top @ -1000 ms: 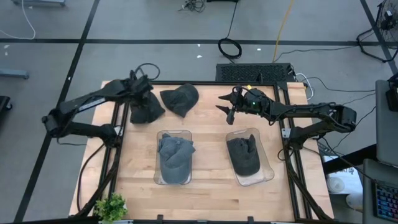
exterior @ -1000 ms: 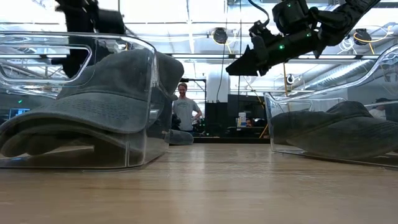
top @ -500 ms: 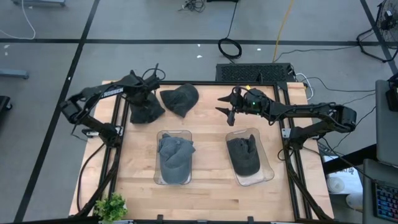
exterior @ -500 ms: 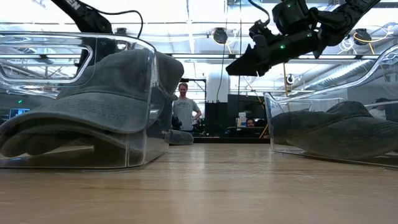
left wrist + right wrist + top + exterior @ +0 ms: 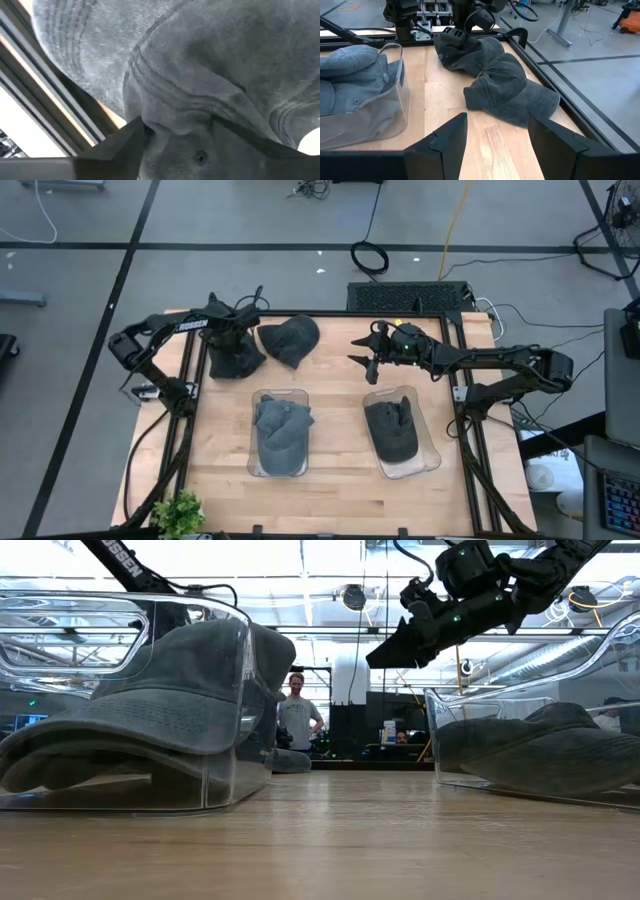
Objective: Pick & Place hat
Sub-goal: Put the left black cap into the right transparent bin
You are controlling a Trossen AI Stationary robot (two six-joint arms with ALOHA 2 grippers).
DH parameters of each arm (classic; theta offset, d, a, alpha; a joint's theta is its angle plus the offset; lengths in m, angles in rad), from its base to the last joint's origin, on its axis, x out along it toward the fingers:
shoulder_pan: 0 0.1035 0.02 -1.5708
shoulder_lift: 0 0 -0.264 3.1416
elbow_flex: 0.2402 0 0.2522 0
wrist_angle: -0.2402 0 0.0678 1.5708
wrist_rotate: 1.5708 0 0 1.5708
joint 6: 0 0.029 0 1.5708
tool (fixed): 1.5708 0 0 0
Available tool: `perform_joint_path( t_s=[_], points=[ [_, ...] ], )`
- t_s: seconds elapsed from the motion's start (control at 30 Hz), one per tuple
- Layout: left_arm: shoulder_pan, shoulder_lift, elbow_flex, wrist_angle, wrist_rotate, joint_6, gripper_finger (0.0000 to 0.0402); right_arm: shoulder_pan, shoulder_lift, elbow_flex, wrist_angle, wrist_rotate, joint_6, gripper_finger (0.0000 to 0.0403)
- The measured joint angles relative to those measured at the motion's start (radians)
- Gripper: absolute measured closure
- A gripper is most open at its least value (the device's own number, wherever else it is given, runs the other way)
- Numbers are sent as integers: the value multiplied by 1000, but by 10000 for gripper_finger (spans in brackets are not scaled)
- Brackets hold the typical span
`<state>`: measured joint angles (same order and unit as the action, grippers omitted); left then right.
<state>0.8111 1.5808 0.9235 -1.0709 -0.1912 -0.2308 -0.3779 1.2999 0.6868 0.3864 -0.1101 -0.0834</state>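
At the table's far left corner lies a dark hat point(image 5: 234, 358), a second hat point(image 5: 291, 340) just beside it; more sit in clear bins point(image 5: 279, 465) nearer the front. Left gripper point(image 5: 232, 330) is down on the corner hat, fingers point(image 5: 120, 150) pressed into the cloth, closing on a fold. Step: grasp. Next: confirm hold, then lift clear. Right gripper point(image 5: 366, 358) hovers mid-table, spread, empty.
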Motion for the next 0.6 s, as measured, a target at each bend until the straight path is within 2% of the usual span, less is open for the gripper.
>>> perform_joint_path(
  t_s=[0.13, 0.3, 0.33, 0.47, 0.6],
  points=[
    [-2, 4, 0, -5, 12, 21, 240, 0, 0, 0, -3, 0, 3, 207],
    [4, 4, 0, -7, 8, -12, 373, 0, 0, 0, -5, 0, 16, 207],
    [5, 4, 0, -4, 4, -26, 385, 0, 0, 0, -5, 0, 16, 207],
    [-2, -14, 3, -36, -64, -29, 391, 0, 0, 0, -5, 0, 16, 207],
    [-28, -86, 47, -124, -141, -33, 394, 0, 0, 0, -6, 0, 16, 207]
  ],
)
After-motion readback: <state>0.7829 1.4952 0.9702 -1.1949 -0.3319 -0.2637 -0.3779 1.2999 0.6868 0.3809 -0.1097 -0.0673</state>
